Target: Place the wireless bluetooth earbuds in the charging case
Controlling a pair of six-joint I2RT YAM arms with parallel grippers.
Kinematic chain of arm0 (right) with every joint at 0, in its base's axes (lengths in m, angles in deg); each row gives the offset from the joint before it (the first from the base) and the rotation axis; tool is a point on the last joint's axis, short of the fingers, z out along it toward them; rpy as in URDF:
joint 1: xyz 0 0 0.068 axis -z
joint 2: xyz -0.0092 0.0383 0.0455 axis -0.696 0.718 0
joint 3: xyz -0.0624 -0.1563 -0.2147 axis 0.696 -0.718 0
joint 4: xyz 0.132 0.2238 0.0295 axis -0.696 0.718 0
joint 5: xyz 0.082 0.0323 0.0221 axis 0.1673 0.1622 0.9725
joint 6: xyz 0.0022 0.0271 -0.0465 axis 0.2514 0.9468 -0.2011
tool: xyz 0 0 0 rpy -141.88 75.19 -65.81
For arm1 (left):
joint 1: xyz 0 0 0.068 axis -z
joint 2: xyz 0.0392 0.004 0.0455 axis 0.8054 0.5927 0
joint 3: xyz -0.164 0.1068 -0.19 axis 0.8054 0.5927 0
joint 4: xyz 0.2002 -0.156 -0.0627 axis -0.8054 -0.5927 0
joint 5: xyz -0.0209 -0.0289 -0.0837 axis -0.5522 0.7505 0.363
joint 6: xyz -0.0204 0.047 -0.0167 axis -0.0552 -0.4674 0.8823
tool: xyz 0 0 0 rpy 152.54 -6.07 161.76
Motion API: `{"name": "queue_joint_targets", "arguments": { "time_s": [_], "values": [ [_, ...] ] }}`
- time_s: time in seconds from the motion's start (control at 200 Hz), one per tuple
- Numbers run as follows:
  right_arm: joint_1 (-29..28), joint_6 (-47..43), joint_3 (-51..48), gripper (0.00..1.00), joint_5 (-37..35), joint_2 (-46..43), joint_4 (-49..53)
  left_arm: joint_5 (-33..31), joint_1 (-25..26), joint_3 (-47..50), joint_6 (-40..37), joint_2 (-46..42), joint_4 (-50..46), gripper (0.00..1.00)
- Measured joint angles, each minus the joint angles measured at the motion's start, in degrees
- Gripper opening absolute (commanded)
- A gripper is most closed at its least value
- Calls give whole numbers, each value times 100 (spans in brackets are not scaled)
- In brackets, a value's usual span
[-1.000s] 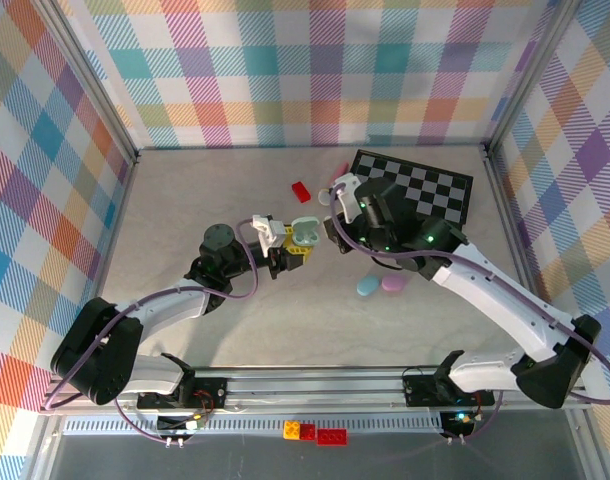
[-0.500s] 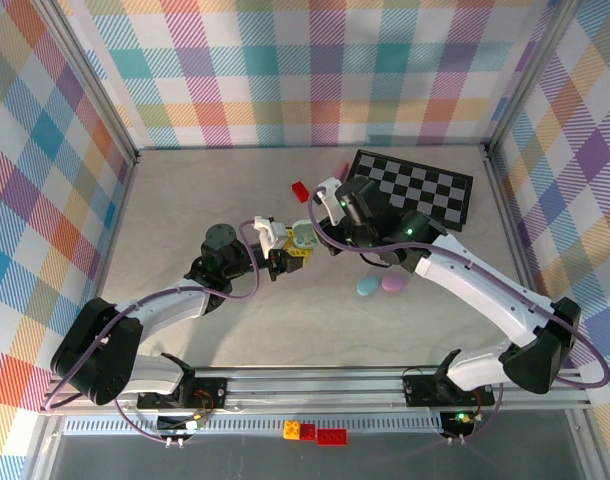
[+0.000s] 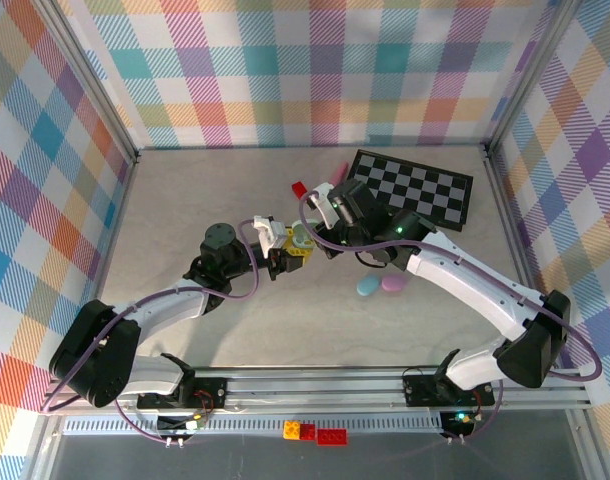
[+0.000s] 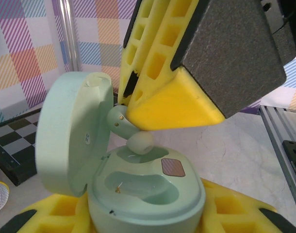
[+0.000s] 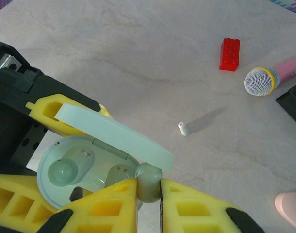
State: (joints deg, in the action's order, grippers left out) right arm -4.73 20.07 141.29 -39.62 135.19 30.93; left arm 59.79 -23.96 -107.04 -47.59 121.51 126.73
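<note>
The mint charging case [image 4: 148,189] stands with its lid [image 4: 73,138] swung open, and my left gripper [image 4: 148,221] is shut on its base. My right gripper [image 5: 149,194] is shut on a whitish-mint earbud [image 5: 149,179]. The bud hangs at the rim of the case [image 5: 80,165], just over a slot, and the bud [image 4: 138,143] touches or nearly touches the far slot's edge. Both slots look empty. A second mint earbud [image 5: 183,128] lies loose on the table beyond the case. From above, the two grippers meet at the case [image 3: 301,238] in mid-table.
A blue oval case [image 3: 368,287] and a pink one [image 3: 393,283] lie under the right arm. A red brick [image 5: 229,54], a pink microphone [image 5: 259,81] and a checkerboard [image 3: 415,187] lie at the back. Plaid walls enclose the table.
My right gripper has edged left and down with the earbud, closer to the open case. The left arm and the case have stayed put.
</note>
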Motion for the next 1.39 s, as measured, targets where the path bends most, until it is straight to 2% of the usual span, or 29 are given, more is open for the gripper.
{"name": "queue_joint_targets", "arguments": {
  "time_s": [0.81,0.93,1.12,1.395],
  "values": [
    [-72,-463,57,18,125,170,129,-17,0,-74,28,0,-389,34],
    [-107,-492,92,24,125,212,131,0,0,-74,42,0,-422,35],
    [-114,-505,98,27,142,216,131,0,0,-74,42,-37,-424,35],
    [-114,-496,114,25,155,216,131,0,0,-85,44,-55,-424,35]
  ]
}}
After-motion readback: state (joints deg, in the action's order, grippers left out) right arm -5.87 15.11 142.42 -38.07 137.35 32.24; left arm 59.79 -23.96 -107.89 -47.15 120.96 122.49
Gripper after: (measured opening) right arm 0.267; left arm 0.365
